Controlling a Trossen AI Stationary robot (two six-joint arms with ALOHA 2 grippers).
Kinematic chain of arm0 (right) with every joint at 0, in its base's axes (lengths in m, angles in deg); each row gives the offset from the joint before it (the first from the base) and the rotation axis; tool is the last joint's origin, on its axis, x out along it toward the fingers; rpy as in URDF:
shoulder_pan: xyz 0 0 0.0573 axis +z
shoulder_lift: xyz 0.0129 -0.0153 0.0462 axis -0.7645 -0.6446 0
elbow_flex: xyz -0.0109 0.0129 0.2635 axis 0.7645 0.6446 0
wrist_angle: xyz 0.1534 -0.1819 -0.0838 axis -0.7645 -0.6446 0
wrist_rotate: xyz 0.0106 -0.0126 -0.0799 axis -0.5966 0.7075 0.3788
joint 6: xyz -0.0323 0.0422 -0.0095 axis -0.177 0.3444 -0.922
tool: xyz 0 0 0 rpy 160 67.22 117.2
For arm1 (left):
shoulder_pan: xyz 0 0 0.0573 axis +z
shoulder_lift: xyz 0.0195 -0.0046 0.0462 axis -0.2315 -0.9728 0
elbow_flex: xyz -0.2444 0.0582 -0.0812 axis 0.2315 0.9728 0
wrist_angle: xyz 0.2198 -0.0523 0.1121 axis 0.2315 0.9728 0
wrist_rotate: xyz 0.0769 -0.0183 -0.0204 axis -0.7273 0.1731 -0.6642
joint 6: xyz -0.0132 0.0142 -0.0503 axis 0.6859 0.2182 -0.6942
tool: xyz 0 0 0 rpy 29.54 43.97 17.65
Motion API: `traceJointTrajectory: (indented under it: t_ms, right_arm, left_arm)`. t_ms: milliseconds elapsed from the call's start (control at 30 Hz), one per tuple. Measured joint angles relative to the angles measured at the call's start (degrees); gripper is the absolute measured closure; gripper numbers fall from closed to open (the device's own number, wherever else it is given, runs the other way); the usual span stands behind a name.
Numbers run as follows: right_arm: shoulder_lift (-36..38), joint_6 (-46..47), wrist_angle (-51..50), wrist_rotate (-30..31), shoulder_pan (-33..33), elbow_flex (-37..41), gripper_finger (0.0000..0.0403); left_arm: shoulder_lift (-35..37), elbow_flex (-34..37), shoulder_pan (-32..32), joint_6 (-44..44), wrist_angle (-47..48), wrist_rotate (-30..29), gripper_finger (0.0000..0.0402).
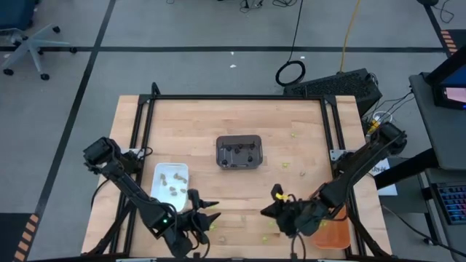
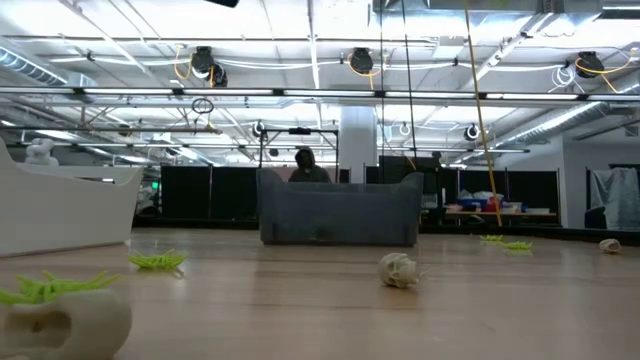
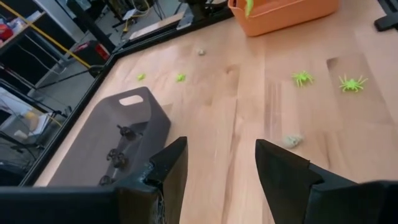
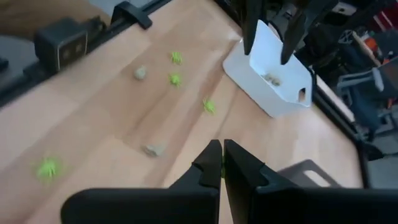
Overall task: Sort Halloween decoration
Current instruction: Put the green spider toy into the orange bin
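The Halloween decoration lies scattered on the wooden table: lime-green spiders [image 3: 303, 78] [image 4: 175, 79] and pale tan pieces [image 3: 292, 140] [image 4: 153, 149]. More tan pieces [image 4: 272, 78] lie in the white tray [image 1: 170, 180], and dark ones [image 3: 127, 130] in the dark grey tray [image 1: 239, 151]. My left gripper [image 1: 207, 212] hovers open near the table's front edge, right of the white tray, with nothing between its fingers [image 3: 221, 168]. My right gripper [image 4: 222, 163] is shut above the table left of the orange tray [image 1: 333, 233]. I see a bit of a green spider between its fingers.
The orange tray [image 3: 283, 15] stands at the front right corner; a green bit [image 3: 249, 6] shows above it at the picture's edge. A black frame rail [image 1: 240, 97] borders the table. In the low view a tan skull [image 2: 398, 270] lies before the grey tray [image 2: 340, 210].
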Motion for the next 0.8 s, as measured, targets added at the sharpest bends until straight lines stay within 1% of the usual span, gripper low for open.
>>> traceJointTrajectory:
  t_ms: [133,200,333,500,633,800]
  right_arm:
    - [2.23,-3.27,-4.24,-0.04,0.0,0.26,0.0403]
    - [3.27,-2.46,-4.37,-0.02,0.0,0.27,0.0403]
    - [5.37,4.83,-4.15,-0.02,-0.11,0.27,0.0403]
    - [5.52,13.71,-3.66,1.55,-0.13,0.27,0.0403]
    - [5.51,18.42,-3.41,1.65,-0.13,0.27,0.0403]
    - [5.51,23.76,-0.71,4.48,-0.13,0.24,0.0403]
  left_arm:
    - [0.0,0.0,0.71,0.0,-0.02,0.02,0.0217]
    - [0.0,0.0,0.77,0.0,-0.02,0.21,0.0217]
    - [0.0,0.0,0.77,0.01,-0.22,1.53,0.0217]
    - [0.0,0.0,0.73,0.02,-0.3,1.83,0.0217]
    - [0.0,0.0,0.75,0.02,-0.68,1.96,0.0217]
    - [0.0,0.0,0.75,0.02,-1.27,3.03,0.0217]
